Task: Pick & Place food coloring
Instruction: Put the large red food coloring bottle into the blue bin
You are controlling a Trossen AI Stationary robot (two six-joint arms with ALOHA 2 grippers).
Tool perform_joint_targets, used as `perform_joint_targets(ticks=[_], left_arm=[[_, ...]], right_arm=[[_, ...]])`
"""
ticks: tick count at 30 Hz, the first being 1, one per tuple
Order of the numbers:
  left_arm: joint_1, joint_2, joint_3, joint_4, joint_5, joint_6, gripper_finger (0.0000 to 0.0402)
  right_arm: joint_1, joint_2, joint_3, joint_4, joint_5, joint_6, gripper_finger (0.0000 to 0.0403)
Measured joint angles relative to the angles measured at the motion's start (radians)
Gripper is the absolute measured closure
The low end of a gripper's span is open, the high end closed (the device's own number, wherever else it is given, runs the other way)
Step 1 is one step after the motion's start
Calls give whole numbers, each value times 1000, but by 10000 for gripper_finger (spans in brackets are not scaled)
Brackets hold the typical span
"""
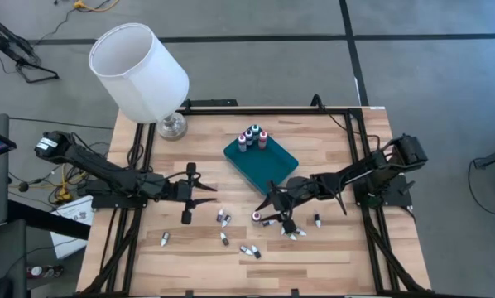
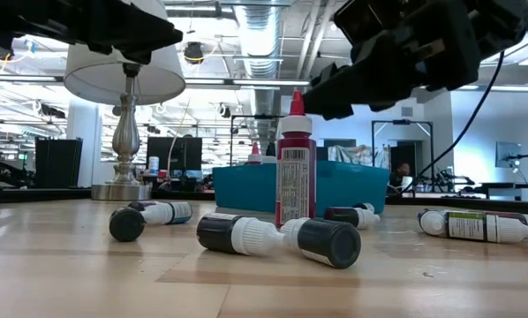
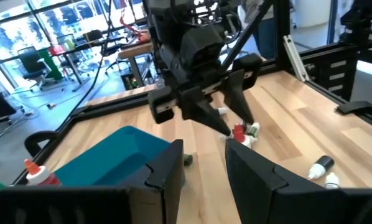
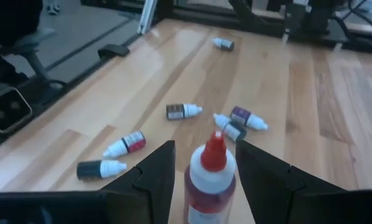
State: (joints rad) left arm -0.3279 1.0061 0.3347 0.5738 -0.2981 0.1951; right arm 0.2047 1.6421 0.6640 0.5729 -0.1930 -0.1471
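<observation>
Table (image 1: 330, 257): pale wooden planks, smooth, slight sheen; black metal frame along its edges. Teal tray (image 1: 268, 170): smooth plastic, matt. Food coloring bottles (image 4: 185, 111): glossy plastic bodies, whitish plastic caps; the upright red bottle (image 2: 296, 172) carries a printed paper label. Lamp (image 1: 140, 70) at the far left corner: white matt shade, likely cloth; polished metal base. Right gripper (image 4: 201, 171) fingers: dark matt plastic.
</observation>
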Motion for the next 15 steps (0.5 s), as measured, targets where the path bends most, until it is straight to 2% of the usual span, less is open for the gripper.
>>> perform_joint_targets(ticks=[15], left_arm=[[0, 1, 0, 1, -5, -1, 287]], right_arm=[[-11, 0, 0, 19, 9, 16, 243]])
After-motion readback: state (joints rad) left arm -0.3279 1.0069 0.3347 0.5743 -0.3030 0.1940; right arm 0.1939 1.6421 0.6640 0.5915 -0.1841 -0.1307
